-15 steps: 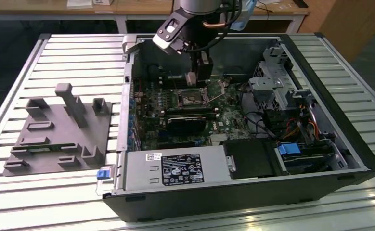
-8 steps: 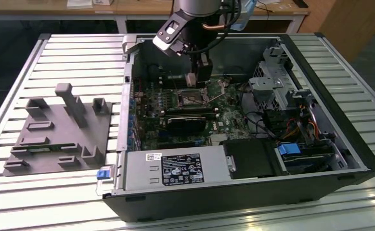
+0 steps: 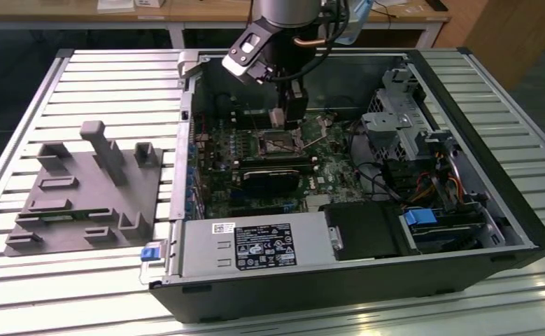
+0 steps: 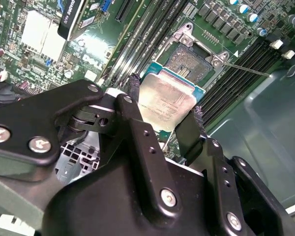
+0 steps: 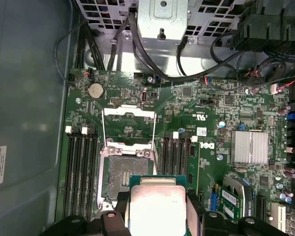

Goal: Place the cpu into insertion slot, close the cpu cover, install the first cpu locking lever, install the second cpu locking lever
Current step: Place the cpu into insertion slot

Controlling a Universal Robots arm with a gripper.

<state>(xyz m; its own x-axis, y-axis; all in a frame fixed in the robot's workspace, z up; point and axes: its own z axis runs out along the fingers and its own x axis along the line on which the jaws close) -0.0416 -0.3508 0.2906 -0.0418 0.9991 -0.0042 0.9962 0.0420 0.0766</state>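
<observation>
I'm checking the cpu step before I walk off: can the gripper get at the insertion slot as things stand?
Probably yes. The gripper, shut on the cpu, hangs near the insertion slot; the cpu cover is swung open and the recess looks bare, so nothing seems to block it.

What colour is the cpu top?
The cpu top is dull silver-grey; clearest in the second wrist view.

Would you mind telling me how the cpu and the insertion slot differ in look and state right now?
The cpu has a solid, dull silver-grey top; the insertion slot is a dark recess with a silvery rim. The cpu is gripped in the pincer, unseated; the insertion slot sits fixed in the green board, uncovered and empty. Both are square.
</observation>
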